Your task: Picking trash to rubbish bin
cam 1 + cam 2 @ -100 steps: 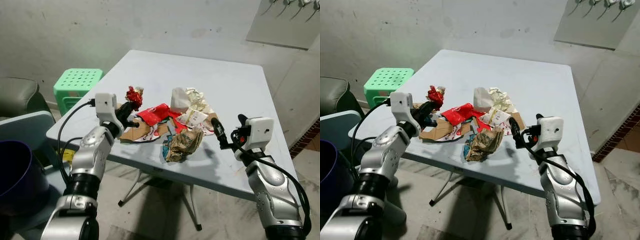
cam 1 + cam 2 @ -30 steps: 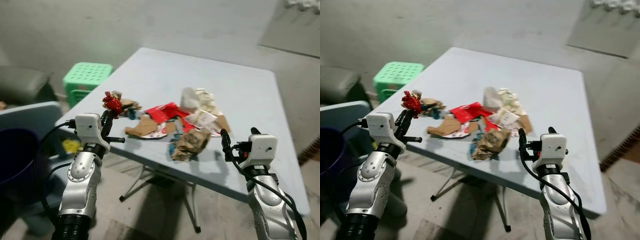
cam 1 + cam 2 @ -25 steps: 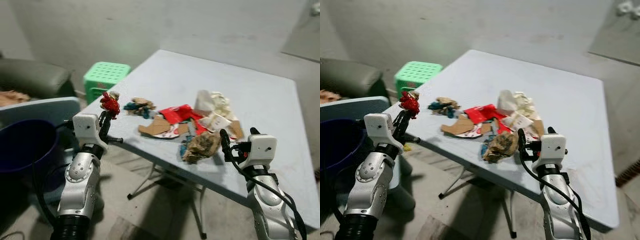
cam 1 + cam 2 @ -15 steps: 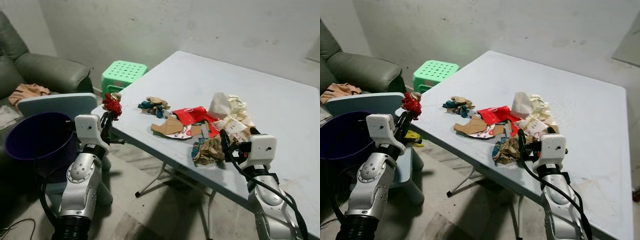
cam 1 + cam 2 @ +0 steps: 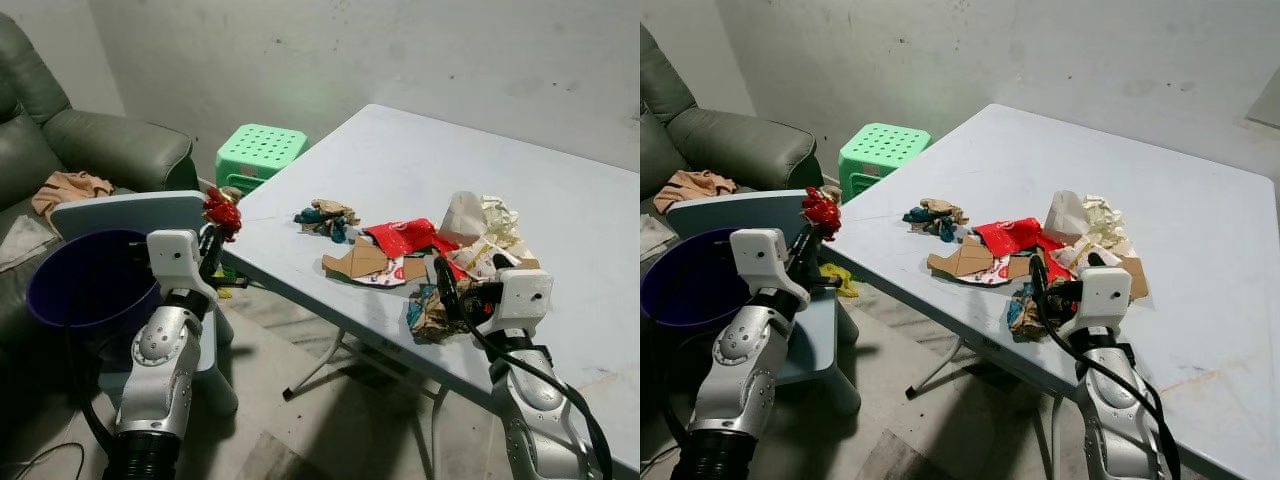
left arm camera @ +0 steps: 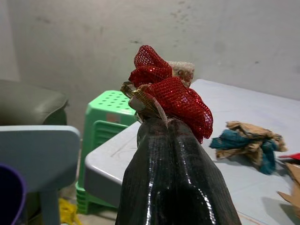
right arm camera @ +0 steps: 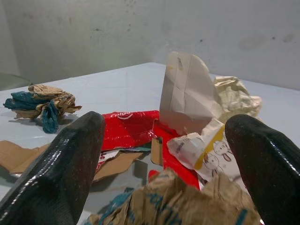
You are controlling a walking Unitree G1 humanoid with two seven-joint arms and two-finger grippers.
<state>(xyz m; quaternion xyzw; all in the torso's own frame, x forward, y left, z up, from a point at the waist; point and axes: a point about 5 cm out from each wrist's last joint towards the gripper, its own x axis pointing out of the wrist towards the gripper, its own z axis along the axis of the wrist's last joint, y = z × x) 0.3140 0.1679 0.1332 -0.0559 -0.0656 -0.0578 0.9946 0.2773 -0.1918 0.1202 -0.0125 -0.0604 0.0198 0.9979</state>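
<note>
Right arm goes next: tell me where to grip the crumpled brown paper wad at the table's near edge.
Pinch the crumpled brown paper wad across its raised middle, coming level from the near edge. The right gripper is open, its fingers either side of the wad, which looks soft enough to squeeze.

The robot has two shiny silver arms with black rings at the joints. Each wrist has a white box on it. Thin black cables loop along both arms. The long fingers (image 7: 61, 173) are smooth, glossy and black.
</note>
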